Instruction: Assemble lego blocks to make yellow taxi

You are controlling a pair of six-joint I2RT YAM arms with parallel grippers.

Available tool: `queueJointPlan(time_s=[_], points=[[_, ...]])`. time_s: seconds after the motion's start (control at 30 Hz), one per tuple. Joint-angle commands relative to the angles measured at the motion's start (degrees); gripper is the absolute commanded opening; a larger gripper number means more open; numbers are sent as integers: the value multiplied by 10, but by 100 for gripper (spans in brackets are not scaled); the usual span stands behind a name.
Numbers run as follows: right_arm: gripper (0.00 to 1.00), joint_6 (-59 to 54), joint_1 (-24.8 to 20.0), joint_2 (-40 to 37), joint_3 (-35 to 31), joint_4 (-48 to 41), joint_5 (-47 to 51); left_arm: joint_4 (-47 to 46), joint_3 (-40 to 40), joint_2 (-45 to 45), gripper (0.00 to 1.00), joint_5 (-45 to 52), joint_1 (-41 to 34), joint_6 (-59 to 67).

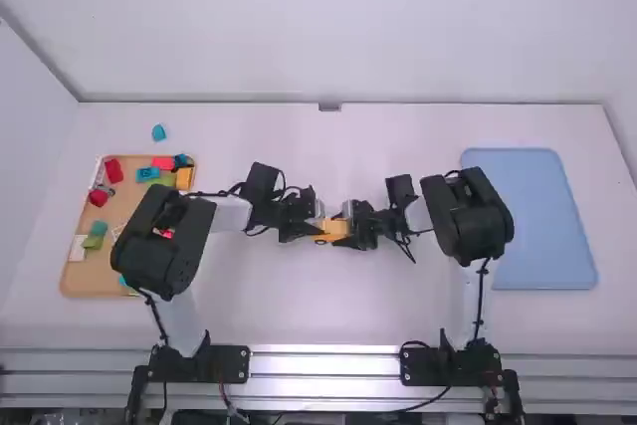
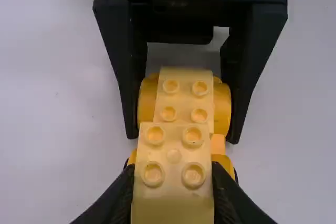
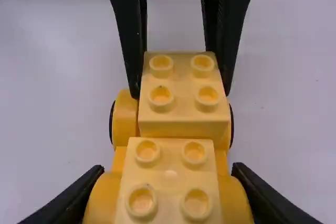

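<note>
Left claw (image 1: 319, 229) and right claw (image 1: 346, 229) face to face, close together, both in grip.

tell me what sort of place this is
Probably a robot lab or test workstation: two robot arms are mounted at the edge of a white table, with a wooden tray of toy bricks on one side and a blue tray on the other.
</note>
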Motion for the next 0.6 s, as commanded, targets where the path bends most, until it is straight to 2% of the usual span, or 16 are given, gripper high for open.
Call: queueJointPlan(time_s=[0.0,0.37,0.4,0.47,0.57], points=[[43,4,5,6,-3,-5,10,-11,-1,-6,4,3,-4,-9],[43,3,5,6,-3,-4,10,-24,-1,-6,8,0,-5,11],[44,4,5,6,-3,-4,10,-28,-1,-6,12,0,-5,22],[43,3,5,6,-3,-5,10,-27,-1,-6,29,0,-5,21],[44,3,5,6,-3,-5,10,-23,-1,-6,38,0,-1,21]])
